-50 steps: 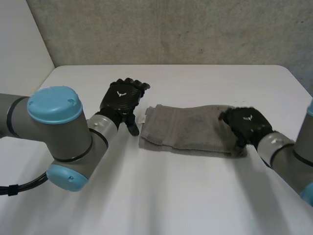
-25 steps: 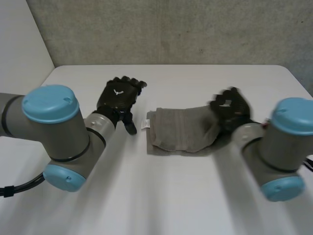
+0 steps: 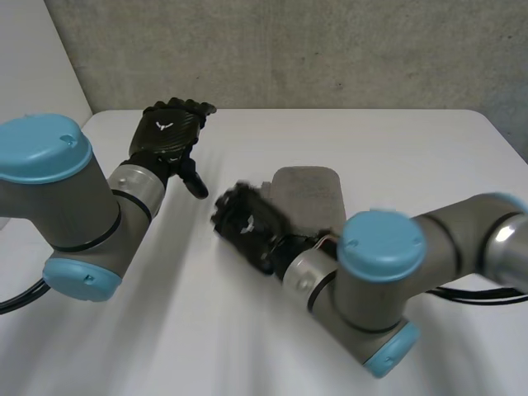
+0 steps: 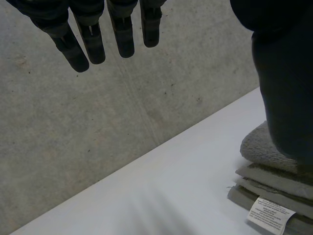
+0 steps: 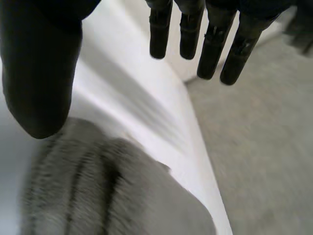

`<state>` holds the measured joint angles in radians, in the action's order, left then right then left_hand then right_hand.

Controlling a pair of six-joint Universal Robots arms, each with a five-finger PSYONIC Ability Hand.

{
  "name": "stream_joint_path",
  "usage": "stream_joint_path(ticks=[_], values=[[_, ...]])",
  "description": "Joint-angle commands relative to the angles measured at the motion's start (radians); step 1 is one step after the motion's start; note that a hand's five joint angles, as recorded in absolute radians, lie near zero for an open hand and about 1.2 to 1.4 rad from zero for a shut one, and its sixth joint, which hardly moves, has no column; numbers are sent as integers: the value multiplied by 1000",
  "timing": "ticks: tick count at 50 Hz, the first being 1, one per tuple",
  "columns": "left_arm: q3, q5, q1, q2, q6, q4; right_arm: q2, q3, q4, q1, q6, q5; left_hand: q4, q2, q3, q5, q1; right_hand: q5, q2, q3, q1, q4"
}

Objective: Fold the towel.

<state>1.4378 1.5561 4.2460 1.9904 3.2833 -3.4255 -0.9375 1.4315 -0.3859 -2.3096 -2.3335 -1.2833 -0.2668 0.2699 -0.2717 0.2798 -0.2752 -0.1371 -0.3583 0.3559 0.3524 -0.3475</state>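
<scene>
We found the folded grey terry towel [image 3: 309,194] on the white table [image 3: 412,148], our left hand [image 3: 169,136] well apart from it, fingers straight and holding nothing; our right hand [image 3: 247,227] just beside it, fingers likewise straight.

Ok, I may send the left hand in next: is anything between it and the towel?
Yes: the right hand reaches in between the left hand and the folded towel. The right hand is at the towel's edge, in that path.
</scene>
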Motion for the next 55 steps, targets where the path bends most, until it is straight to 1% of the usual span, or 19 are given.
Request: stream_joint_path(ticks=[1, 3, 4, 6, 11, 15, 20, 23, 25, 26, 28, 32, 34, 35, 37, 38, 39, 42, 55], values=[[-36, 1, -35, 38, -30, -9, -182, 96, -8, 87, -388, -53, 15, -18, 20, -203, 23, 121, 168, -165, -162, 157], [-66, 4, -64, 59, -92, -11, -221, 112, 8, 146, -524, -57, 12, -15, 17, -200, 21, 121, 168, -165, -162, 157], [-66, 4, -64, 59, -93, -11, -221, 112, 9, 147, -524, -57, 12, -15, 17, -200, 21, 121, 168, -165, -162, 157], [-91, 4, -74, 91, -164, -9, -233, 119, 56, 214, -599, -65, 9, -12, 14, -197, 18, 118, 165, -162, -159, 154], [-132, -1, -90, 148, -223, -4, -225, 96, 156, 283, -612, -100, 9, -12, 14, -197, 18, 118, 165, -162, -159, 154], [-157, -2, -118, 183, -226, -4, -218, 83, 170, 312, -612, -117, 6, -9, 11, -194, 15, 124, 171, -168, -165, 160], [-208, -10, -143, 238, -229, -4, -164, 41, 176, 338, -618, -120, 0, -4, 5, -188, 9, 137, 184, -181, -178, 173], [-247, -27, -161, 283, -228, -11, -129, 6, 185, 354, -623, -116, -44, 40, -39, -144, -35, 137, 184, -181, -178, 173], [-299, -68, -166, 333, -231, -8, -95, -28, 203, 355, -624, -108, -58, 55, -53, -129, -50, 137, 184, -181, -178, 173], [-300, -68, -166, 334, -231, -8, -95, -28, 203, 355, -624, -108, -58, 55, -53, -129, -50, 137, 184, -181, -178, 173], [-341, -99, -167, 381, -231, -3, -45, -77, 232, 352, -636, -88, -58, 55, -53, -129, -50, 137, 184, -181, -178, 173], [-375, -102, -167, 426, -231, 0, 9, -137, 262, 357, -675, -54, -52, 49, -48, -135, -44, 137, 184, -181, -178, 173], [-393, -103, -167, 456, -225, 5, 64, -199, 306, 361, -733, -12, -52, 49, -48, -135, -44, 137, 184, -181, -178, 173], [-393, -103, -167, 456, -225, 5, 65, -200, 306, 361, -733, -11, -52, 49, -48, -135, -44, 137, 184, -181, -178, 173], [-393, -102, -166, 473, -221, 5, 132, -261, 364, 369, -767, 41, -52, 49, -48, -135, -44, 137, 184, -181, -178, 173], [-393, -102, -166, 473, -221, 5, 132, -261, 364, 369, -767, 41, -52, 49, -48, -135, -44, 137, 184, -181, -178, 173], [-390, -102, -166, 478, -218, 6, 159, -284, 389, 369, -777, 71, -52, 49, -48, -135, -44, 137, 184, -181, -178, 173], [-375, -103, -164, 478, -215, 12, 195, -322, 413, 357, -779, 104, -52, 49, -48, -135, -44, 137, 184, -181, -178, 173], [-249, -96, -156, 418, -123, 35, 220, -381, 421, 306, -765, 113, -55, 52, -51, -132, -47, 137, 184, -181, -178, 173]])
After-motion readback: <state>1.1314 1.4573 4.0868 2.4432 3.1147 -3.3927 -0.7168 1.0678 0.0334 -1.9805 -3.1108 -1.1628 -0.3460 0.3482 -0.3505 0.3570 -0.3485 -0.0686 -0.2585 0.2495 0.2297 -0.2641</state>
